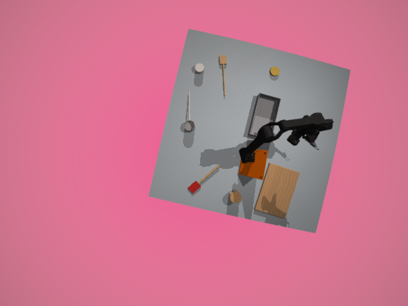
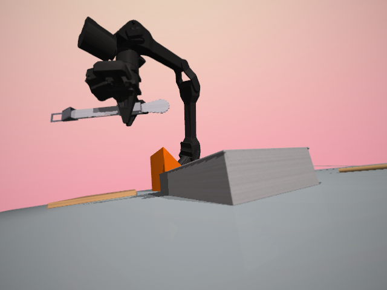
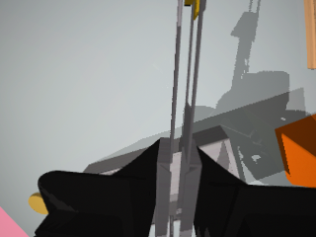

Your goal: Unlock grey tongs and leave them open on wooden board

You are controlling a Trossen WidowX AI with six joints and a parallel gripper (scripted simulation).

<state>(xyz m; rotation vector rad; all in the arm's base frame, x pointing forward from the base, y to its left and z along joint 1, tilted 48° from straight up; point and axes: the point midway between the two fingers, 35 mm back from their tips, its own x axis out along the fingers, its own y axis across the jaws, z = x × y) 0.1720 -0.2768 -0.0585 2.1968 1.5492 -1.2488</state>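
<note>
Roasting tin (image 1: pixel 278 106) (image 2: pixel 271 174) grey — base block (image 1: pixel 258 167) (image 2: pixel 158 170) (image 3: pixel 301 153) orange — wooden board (image 1: pixel 280 187) (image 2: pixel 94 198) (image 3: pixel 310 35) tan, wavy-grained.
</note>
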